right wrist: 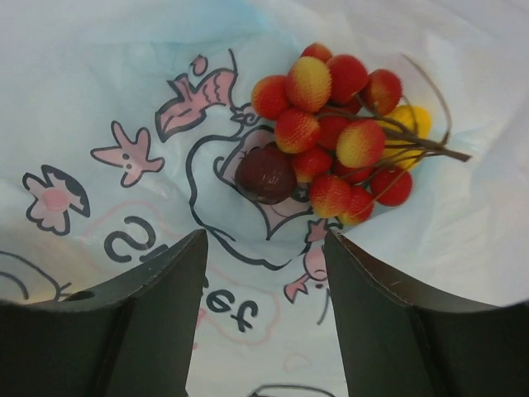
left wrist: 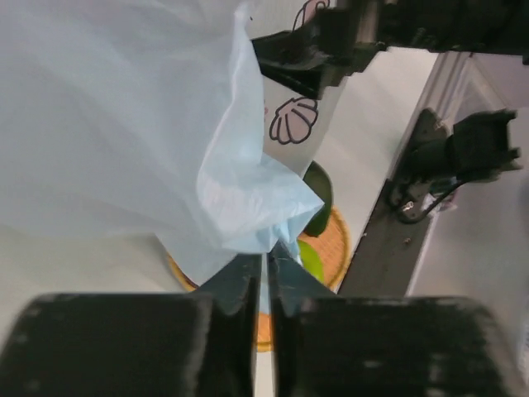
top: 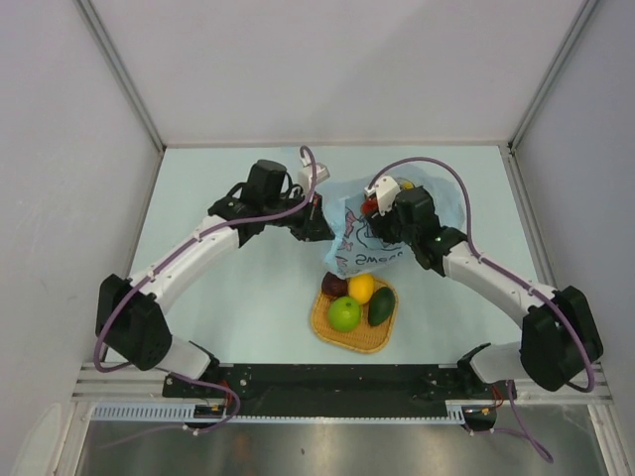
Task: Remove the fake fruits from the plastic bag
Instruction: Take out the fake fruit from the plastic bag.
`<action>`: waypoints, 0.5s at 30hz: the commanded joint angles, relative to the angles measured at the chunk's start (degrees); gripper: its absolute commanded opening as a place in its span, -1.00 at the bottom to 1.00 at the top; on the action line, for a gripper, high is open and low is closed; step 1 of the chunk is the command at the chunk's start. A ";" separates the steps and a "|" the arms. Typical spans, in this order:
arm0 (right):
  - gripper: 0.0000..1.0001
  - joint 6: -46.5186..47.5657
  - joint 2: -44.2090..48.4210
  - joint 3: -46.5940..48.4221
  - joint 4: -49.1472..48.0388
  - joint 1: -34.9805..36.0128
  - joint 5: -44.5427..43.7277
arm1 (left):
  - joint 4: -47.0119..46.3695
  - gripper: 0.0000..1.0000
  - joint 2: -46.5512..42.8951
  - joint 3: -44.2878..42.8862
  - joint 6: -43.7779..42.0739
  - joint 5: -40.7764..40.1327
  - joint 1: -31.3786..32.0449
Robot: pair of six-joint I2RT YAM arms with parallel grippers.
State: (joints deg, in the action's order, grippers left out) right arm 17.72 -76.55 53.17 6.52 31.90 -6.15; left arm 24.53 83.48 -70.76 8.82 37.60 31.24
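Everything here hangs on the plastic bag, which sits crumpled between the two arms with its mouth turned toward the right one. The left gripper is at the bag's left edge, its jaws pressed almost together on a fold of the thin blue film, so I'd say it is there to anchor the bag while the other arm does the picking. The right gripper is in the bag's mouth with its fingers spread and nothing between them. Inside the bag, straight ahead of those fingers, lies a dark plum. Touching it on its right is the bunch of red berries, with stems trailing off farther right across the gripper's line of reach. A yellow fruit peeks out from behind the bunch (the pear, I'd guess, though most of it is hidden). The right arm is clearly the nearer one, and the plum is the piece most squarely lined up with its gap. The berries would need a small shift to the right. Just on the near side of the bag a woven tray holds a lemon, a green apple, an avocado and a second plum.
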 commanded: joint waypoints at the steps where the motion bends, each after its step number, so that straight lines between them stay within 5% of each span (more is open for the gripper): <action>1: 0.25 -3.29 -2.37 0.89 -3.71 -1.66 2.62 | -2.12 -1.00 -1.13 -3.33 -0.99 -1.38 1.01; 15: 0.19 -4.62 -11.77 1.15 -10.04 -3.77 4.56 | -3.62 -1.00 -7.02 3.96 -2.49 -1.39 1.01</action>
State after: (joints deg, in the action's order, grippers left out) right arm 13.50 -84.68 51.46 0.51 28.64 -2.55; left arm 22.92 78.81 -66.85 7.84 36.23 32.03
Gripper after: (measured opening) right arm 0.598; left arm 0.005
